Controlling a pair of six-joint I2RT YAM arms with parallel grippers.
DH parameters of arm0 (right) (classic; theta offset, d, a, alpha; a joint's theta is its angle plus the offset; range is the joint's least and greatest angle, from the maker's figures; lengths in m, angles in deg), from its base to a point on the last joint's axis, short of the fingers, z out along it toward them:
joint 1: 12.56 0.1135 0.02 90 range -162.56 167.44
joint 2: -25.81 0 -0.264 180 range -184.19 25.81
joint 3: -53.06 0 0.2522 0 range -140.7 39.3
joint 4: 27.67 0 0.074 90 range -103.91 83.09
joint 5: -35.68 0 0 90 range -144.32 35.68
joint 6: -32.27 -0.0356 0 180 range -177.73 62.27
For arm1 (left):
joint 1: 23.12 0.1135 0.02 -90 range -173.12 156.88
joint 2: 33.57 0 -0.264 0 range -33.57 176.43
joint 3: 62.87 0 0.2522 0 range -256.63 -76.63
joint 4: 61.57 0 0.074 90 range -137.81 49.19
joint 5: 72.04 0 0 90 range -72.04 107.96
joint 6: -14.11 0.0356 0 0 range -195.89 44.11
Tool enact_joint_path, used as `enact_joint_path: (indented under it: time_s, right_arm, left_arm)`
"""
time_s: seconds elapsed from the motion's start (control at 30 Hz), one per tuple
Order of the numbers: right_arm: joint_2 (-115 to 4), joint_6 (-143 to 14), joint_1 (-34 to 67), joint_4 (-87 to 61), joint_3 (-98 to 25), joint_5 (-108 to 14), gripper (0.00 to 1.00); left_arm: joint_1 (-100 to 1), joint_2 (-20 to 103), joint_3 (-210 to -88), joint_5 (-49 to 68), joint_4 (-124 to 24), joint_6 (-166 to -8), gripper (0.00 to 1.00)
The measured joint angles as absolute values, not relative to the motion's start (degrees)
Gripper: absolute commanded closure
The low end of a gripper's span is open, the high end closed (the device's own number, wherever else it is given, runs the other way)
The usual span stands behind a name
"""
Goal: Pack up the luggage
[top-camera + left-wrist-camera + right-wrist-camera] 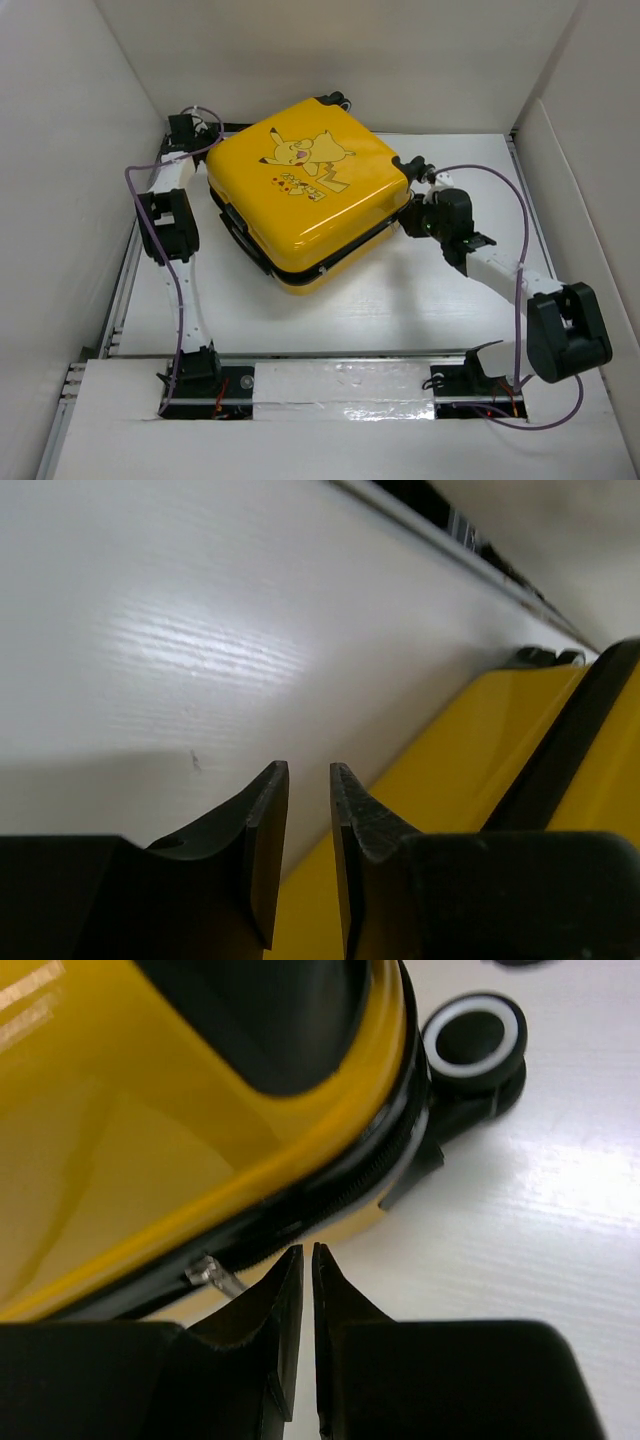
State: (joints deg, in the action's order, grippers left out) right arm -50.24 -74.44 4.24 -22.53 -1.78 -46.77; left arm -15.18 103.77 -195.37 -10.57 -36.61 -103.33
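The yellow luggage (340, 215) lies flat and closed in the middle back of the table, Pikachu face up. My left gripper (212, 130) is at its back left corner. In the left wrist view the gripper (310, 768) has its jaws almost together and empty, with the yellow shell (470, 740) just to their right. My right gripper (406, 213) is at the case's right corner. In the right wrist view it (308, 1250) is shut and empty, its tips just below the black zipper line of the luggage (150, 1140), next to a silver zipper pull (212, 1274).
A black and white wheel (472, 1042) of the case sticks out past the right gripper, also in the top view (410, 165). White walls (60, 200) enclose the white table (400, 310) on the left, back and right. A rail (330, 385) runs along the near edge.
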Motion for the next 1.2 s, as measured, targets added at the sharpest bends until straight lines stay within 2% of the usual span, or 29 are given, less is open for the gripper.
enact_joint_path:
  time_s: [0.23,0.3,0.53,0.57,0.63,0.67,0.7,0.83,0.9,1.0,1.07,1.13,1.17,1.2]
  right_arm:
    - [-56.2,-73.4,4.0,-24.1,-7.2,-46.0,0.85]
    - [-58.9,-72.9,3.4,-24.3,-9.6,-46.0,0.85]
    - [-71.4,-70.2,0.4,-22.8,-23.7,-45.6,0.85]
    - [-73.0,-69.8,0.2,-21.9,-26.0,-45.5,0.85]
    - [-75.5,-69.4,0.0,-21.1,-29.3,-45.2,0.83]
    - [-76.2,-69.3,-0.2,-20.9,-30.3,-44.9,0.78]
    - [-76.6,-69.4,-0.4,-20.9,-31.0,-44.5,0.75]
    - [-76.2,-70.2,-2.0,-20.7,-31.1,-41.6,0.55]
    - [-75.6,-70.6,-3.2,-20.3,-31.1,-39.9,0.41]
    - [-73.8,-71.9,-5.5,-20.3,-31.1,-35.5,0.26]
    - [-71.2,-72.5,-6.8,-20.3,-31.1,-32.5,0.19]
    - [-67.5,-72.9,-8.2,-20.6,-30.2,-30.3,0.17]
    - [-65.3,-73.1,-9.0,-21.5,-29.1,-29.4,0.19]
    - [-62.9,-73.4,-9.7,-22.2,-27.8,-28.4,0.25]
  left_arm:
    - [-15.8,99.4,-179.3,-13.4,-50.2,-106.6,0.85]
    - [-15.5,94.1,-170.2,-11.5,-56.3,-108.1,0.88]
    - [-15.0,71.5,-136.4,-3.3,-73.6,-116.5,0.89]
    - [-15.0,69.1,-132.7,-2.2,-75.9,-117.4,0.87]
    - [-15.2,65.2,-126.6,-0.6,-79.1,-118.8,0.75]
    - [-15.2,63.6,-124.0,0.6,-80.2,-119.5,0.70]
    - [-15.2,62.3,-122.2,1.5,-80.5,-120.0,0.57]
    - [-15.2,58.5,-120.1,4.0,-81.0,-122.9,0.33]
    - [-15.2,55.3,-120.1,5.2,-81.4,-125.0,0.22]
    - [-16.0,47.9,-121.3,6.9,-80.0,-126.6,0.15]
    - [-16.9,43.4,-124.9,8.8,-78.1,-126.8,0.14]
    - [-17.5,39.5,-129.7,10.4,-77.4,-126.7,0.14]
    - [-18.1,37.7,-132.3,11.2,-76.7,-126.3,0.18]
    - [-18.5,36.1,-135.0,11.9,-76.2,-125.6,0.36]
